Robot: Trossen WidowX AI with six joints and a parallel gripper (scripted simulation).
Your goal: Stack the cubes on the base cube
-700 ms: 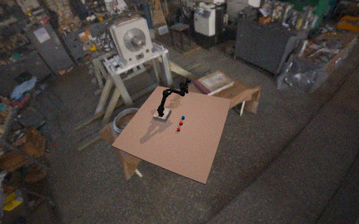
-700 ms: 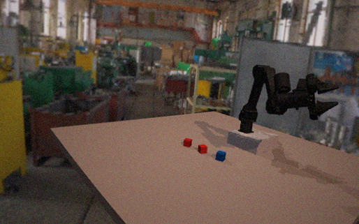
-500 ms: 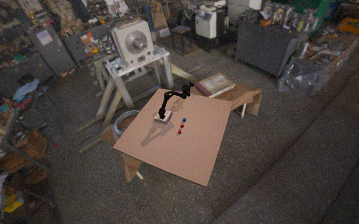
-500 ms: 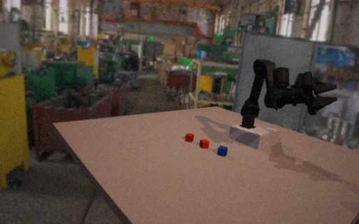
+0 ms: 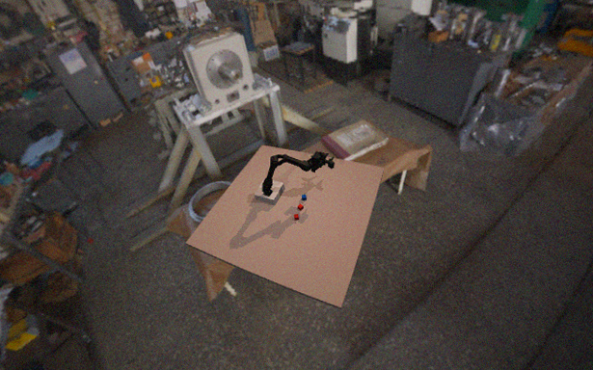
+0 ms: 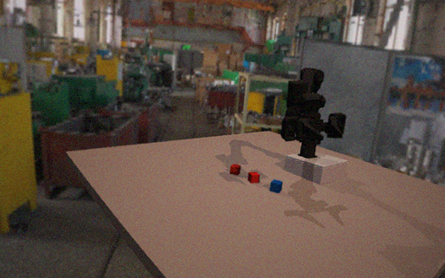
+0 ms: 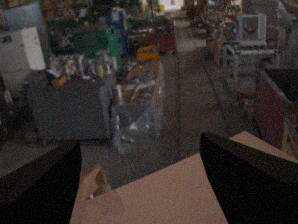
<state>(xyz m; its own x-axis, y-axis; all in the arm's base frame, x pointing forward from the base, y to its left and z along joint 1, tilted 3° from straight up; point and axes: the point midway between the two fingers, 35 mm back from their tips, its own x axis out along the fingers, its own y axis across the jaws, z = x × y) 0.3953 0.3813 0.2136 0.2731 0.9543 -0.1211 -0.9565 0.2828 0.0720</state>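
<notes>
A blue cube (image 5: pixel 304 197) (image 6: pixel 276 186) stands on the table at one end of a short row. A red cube (image 5: pixel 301 206) (image 6: pixel 253 177) is in the middle, and another red cube (image 5: pixel 296 217) (image 6: pixel 235 169) is at the other end. Gaps show between all three, and nothing is stacked. No mark shows which cube is fixed. My gripper (image 5: pixel 331 160) (image 6: pixel 312 127) (image 7: pixel 141 145) is open and empty. It is high above the table, away from the row on the blue cube's side. No cube shows in the wrist view.
The arm's pale base block (image 5: pixel 269 192) (image 6: pixel 304 168) stands on the tan table (image 5: pixel 317 264) (image 6: pixel 225 242) near the row. The wrist view looks out past the table's edge. Shadows of the arm fall around the cubes. Workshop furniture stands beyond the table.
</notes>
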